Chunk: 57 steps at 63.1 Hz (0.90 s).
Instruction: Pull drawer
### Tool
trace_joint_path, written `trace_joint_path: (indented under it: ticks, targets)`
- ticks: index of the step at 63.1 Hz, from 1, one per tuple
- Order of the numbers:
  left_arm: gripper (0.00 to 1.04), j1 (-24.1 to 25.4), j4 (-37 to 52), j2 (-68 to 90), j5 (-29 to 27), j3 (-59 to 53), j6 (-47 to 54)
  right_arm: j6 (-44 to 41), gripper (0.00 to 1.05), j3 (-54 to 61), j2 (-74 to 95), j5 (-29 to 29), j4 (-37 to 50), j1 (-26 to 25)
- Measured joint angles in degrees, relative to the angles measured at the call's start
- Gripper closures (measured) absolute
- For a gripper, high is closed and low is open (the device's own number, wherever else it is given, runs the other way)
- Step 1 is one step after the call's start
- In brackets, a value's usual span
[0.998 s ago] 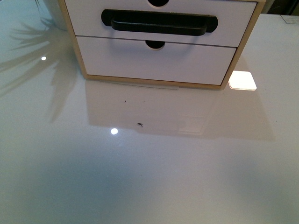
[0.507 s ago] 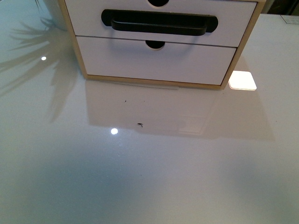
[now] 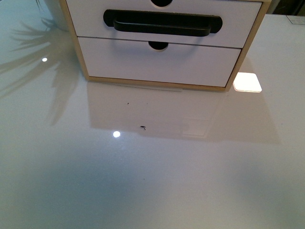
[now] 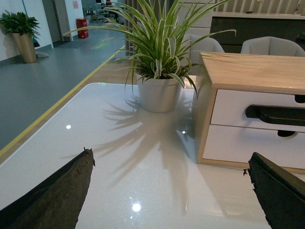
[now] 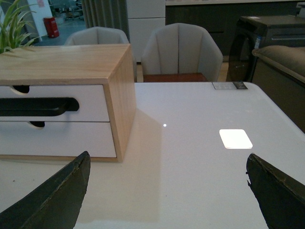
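Logged left gripper [image 4: 169, 157] near, over the glossy white table [image 3: 152, 181]: spread wide, nothing held. Logged right gripper [image 5: 167, 157] likewise released and empty. Found neither arm in the front view. Noted a small wooden cabinet [image 5: 66, 62] far centre on the table. Recorded plain drawer front [image 3: 157, 64] below, the drawer [image 3: 88, 19] just above it, closed flush, black bar handle [image 3: 162, 24] untouched. Spotted a potted plant [image 4: 159, 93] left of the cabinet, chairs [image 5: 181, 47] beyond.
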State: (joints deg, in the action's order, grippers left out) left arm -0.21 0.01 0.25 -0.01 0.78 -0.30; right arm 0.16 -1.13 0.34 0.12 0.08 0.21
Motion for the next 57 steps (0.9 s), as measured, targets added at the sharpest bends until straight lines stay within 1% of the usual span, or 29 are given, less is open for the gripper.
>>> trace_joint_path:
  ticks: [2, 4, 5, 6, 7, 8, 10, 12, 16, 20, 24, 26, 30, 33, 36, 39, 44, 48, 51, 57]
  targets:
    - [0.07, -0.37, -0.52, 0.28, -1.44, 0.09, -0.50, 0.00, 0.09, 0.00, 0.00, 0.00, 0.00, 0.00]
    - [0.07, -1.66, -3.04, 1.92, -6.27, 0.90, -1.95, 0.26, 0.09, -0.04, 0.20, 0.74, -0.24, 0.13]
    - [0.07, -1.81, -3.17, 2.58, -7.39, 1.03, -2.34, 0.70, 0.09, -0.17, 0.55, 1.84, -0.85, 0.50]
    - [0.07, -2.08, -3.02, 4.11, -9.01, 1.20, -3.43, 1.46, 0.09, -0.85, 1.40, 5.31, -2.86, 1.49]
    - [0.07, -2.05, -2.75, 4.87, -9.18, 1.31, -3.56, 2.05, 0.09, -1.31, 2.08, 6.12, -4.00, 2.12]
    - [0.07, -2.08, -2.05, 6.62, -9.22, 1.44, -4.09, 3.56, 0.09, -2.10, 3.76, 10.32, -5.55, 3.06]
    - [0.07, -2.29, -0.20, 9.22, -9.29, 1.66, -4.33, 4.48, 0.09, -2.93, 6.88, 13.64, -6.10, 3.85]
    - [0.07, -2.71, 2.19, 12.07, -8.66, 2.16, -4.20, 5.09, 0.09, -3.72, 10.03, 14.27, -5.60, 3.91]
    - [0.07, -3.93, 7.56, 18.88, -5.53, 3.91, -2.69, 4.96, 0.09, -5.64, 16.22, 12.59, -2.95, 3.74]
    - [0.07, -4.72, 13.75, 26.32, -2.25, 6.05, 0.13, 3.41, 0.09, -8.11, 22.29, 9.40, 0.50, 3.34]
    - [0.07, -5.27, 19.45, 35.39, 2.19, 9.16, 4.35, 0.59, 0.09, -11.47, 29.48, 5.66, 2.86, 3.56]
    - [0.07, -5.46, 21.46, 39.28, 3.87, 10.60, 6.62, -1.07, 0.09, -12.90, 32.65, 4.09, 3.69, 3.85]
    - [0.07, -5.84, 22.40, 47.01, 7.69, 14.03, 10.23, -4.72, 0.09, -16.00, 38.84, 0.87, 3.63, 5.05]
    - [0.07, -6.21, 23.82, 51.93, 9.46, 16.00, 13.18, -7.61, 0.09, -17.99, 42.91, -0.37, 3.50, 5.99]
    - [0.07, -6.58, 23.32, 57.61, 12.46, 18.88, 17.42, -11.47, 0.09, -20.70, 47.58, -2.32, 2.69, 7.28]
    - [0.07, -6.88, 22.18, 61.88, 14.43, 21.33, 20.39, -13.81, 0.09, -22.91, 51.08, -3.98, 2.43, 8.15]
    - [0.07, -7.56, 19.34, 69.61, 17.86, 26.01, 28.41, -18.80, 0.09, -27.74, 57.42, -6.38, 1.20, 9.77]
    - [0.07, -8.02, 18.08, 73.79, 19.23, 28.81, 33.86, -22.05, 0.09, -30.64, 61.11, -6.91, 0.33, 10.62]
    - [0.07, -8.44, 15.17, 77.11, 21.07, 31.89, 37.99, -24.87, 0.09, -33.40, 64.59, -7.80, -0.63, 11.37]
    - [0.07, -9.68, 10.43, 81.59, 21.20, 37.16, 45.86, -29.64, 0.09, -37.66, 70.03, -8.35, -2.25, 12.92]
